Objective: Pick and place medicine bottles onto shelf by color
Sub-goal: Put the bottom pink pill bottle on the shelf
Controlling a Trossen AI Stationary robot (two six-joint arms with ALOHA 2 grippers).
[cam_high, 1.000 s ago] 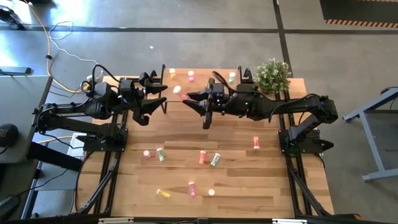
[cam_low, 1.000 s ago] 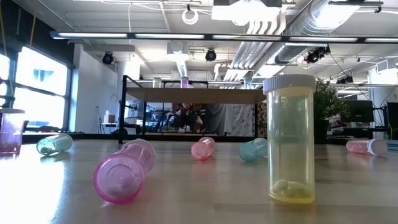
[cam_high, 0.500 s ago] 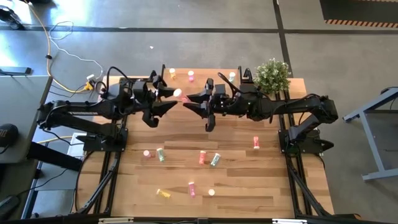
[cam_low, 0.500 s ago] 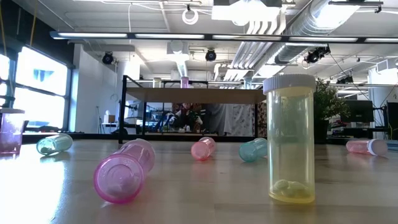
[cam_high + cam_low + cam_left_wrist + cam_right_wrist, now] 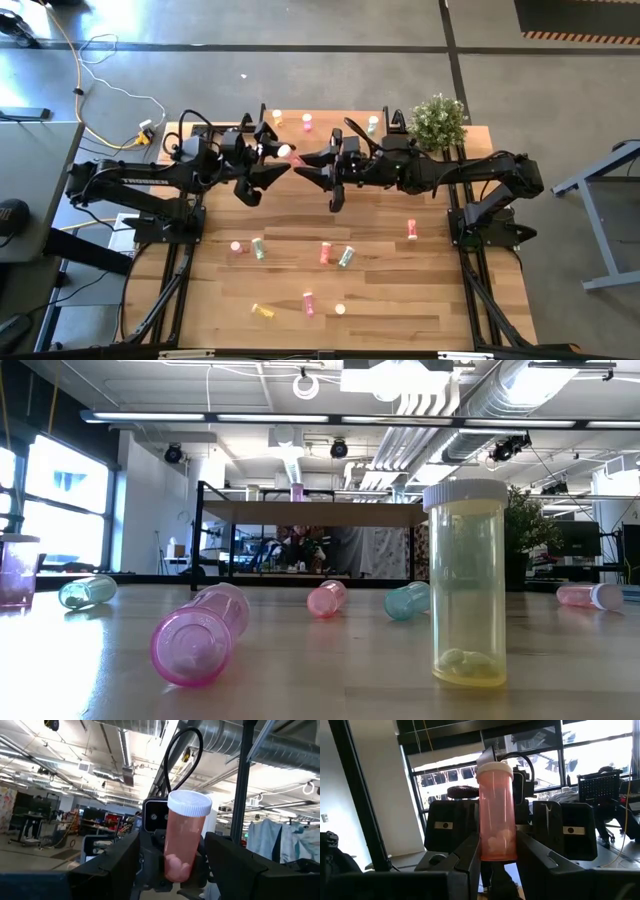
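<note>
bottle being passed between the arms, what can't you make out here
- Low view: shelf is seen edge-on, so its top is hidden; neither arm shows.
- High view: bottle is too small to read; the arms cover part of the shelf.
- Wrist views: unclear whether the open left gripper touches the bottle that the right gripper holds.
</note>
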